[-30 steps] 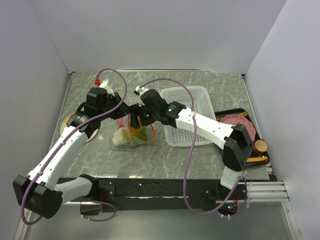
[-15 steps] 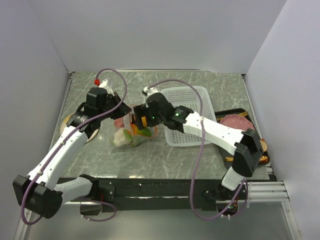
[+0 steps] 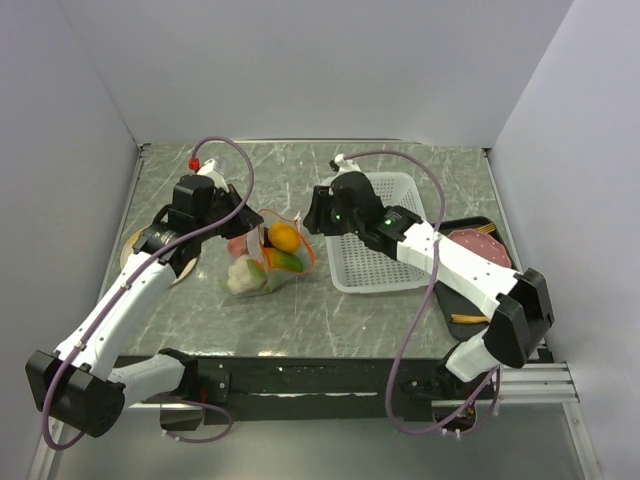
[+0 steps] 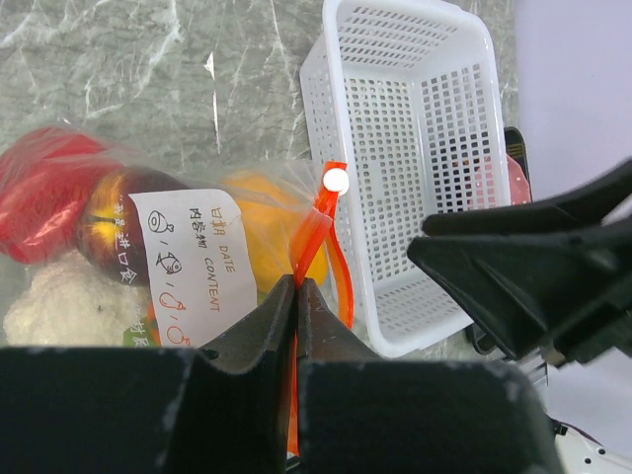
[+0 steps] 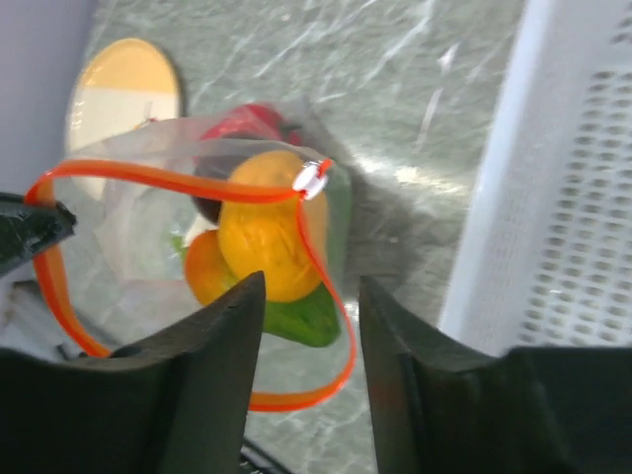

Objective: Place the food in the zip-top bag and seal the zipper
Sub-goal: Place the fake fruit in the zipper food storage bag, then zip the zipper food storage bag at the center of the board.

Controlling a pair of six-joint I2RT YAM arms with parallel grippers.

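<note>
Zip-top bag (image 3: 262, 262) w/ food (image 5: 259, 235) inside, just below R gripper (image 5: 311, 294) (spread, empty). L gripper (image 4: 296, 291) pinches zipper (image 5: 168, 179) at mouth edge. Mouth gapes open, so sealing's what's left, imo.

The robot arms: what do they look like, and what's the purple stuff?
Left arm and right arm: white links, black joints, a purple cable looping along each. Left gripper and right gripper: black, two-fingered. The right arm shows a green light.
</note>
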